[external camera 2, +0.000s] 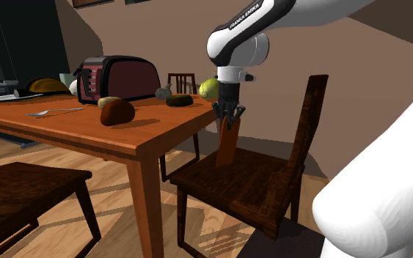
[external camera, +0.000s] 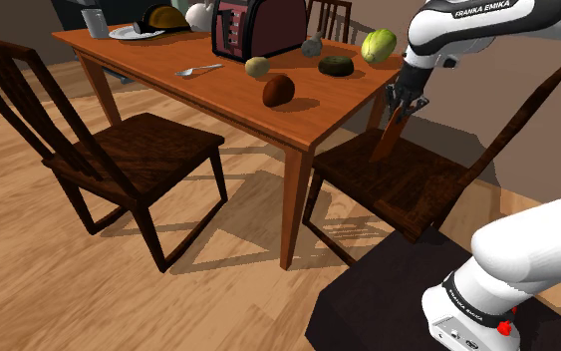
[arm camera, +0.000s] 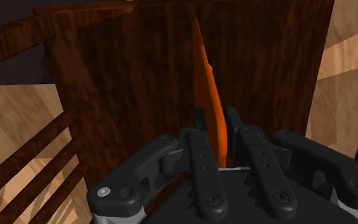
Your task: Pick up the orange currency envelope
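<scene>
A thin orange envelope [external camera: 389, 138] hangs edge-on from my black gripper [external camera: 406, 104], lifted just above the seat of the dark wooden chair [external camera: 393, 179] beside the table. In the second exterior view the envelope [external camera 2: 227, 144] points down from the gripper [external camera 2: 229, 116], its lower end close to the chair seat [external camera 2: 234, 179]. The wrist view has both fingers [arm camera: 204, 167] clasped on the envelope [arm camera: 210, 102], which stretches away over the dark seat.
The orange-brown table [external camera: 233, 85] carries a dark red toaster [external camera: 258, 27], fruits, a spoon [external camera: 198, 70] and a plate. Its edge and leg [external camera: 296, 199] stand close to the gripper. Another chair [external camera: 119, 150] stands at the shoulder view's left. The chair back [external camera: 527, 120] rises to the right of the envelope.
</scene>
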You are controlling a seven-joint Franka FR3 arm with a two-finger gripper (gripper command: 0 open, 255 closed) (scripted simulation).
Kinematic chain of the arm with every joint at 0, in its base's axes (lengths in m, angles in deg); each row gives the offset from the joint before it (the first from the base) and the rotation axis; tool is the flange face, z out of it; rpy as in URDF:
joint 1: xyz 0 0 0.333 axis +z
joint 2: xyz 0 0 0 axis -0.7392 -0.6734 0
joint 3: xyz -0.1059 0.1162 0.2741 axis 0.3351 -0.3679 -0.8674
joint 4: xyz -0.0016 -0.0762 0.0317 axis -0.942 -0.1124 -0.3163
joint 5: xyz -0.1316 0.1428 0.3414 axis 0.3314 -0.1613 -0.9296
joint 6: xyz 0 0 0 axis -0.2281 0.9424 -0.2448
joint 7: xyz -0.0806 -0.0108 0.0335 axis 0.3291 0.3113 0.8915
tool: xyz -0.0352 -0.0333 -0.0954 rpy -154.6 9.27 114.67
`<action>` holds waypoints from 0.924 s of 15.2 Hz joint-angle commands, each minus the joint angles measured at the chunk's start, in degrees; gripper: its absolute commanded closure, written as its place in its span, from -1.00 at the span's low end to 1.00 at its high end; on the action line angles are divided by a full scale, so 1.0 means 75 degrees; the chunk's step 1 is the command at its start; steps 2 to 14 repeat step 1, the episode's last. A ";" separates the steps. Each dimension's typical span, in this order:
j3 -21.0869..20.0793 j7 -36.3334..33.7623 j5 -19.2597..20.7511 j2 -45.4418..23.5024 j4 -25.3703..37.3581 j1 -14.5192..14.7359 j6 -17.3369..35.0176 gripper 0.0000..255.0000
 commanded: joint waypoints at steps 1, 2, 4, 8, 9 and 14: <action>-0.0006 -0.0009 -0.0001 0.0012 0.0054 0.0003 -0.0067 1.00; -0.0006 -0.0009 -0.0001 0.0012 0.0054 0.0003 -0.0067 1.00; -0.0006 -0.0009 -0.0001 0.0012 0.0054 0.0003 -0.0067 1.00; -0.0006 -0.0009 -0.0001 0.0012 0.0054 0.0003 -0.0067 1.00; -0.0006 -0.0009 -0.0001 0.0012 0.0054 0.0003 -0.0067 1.00; -0.0006 -0.0009 -0.0001 0.0012 0.0054 0.0003 -0.0067 1.00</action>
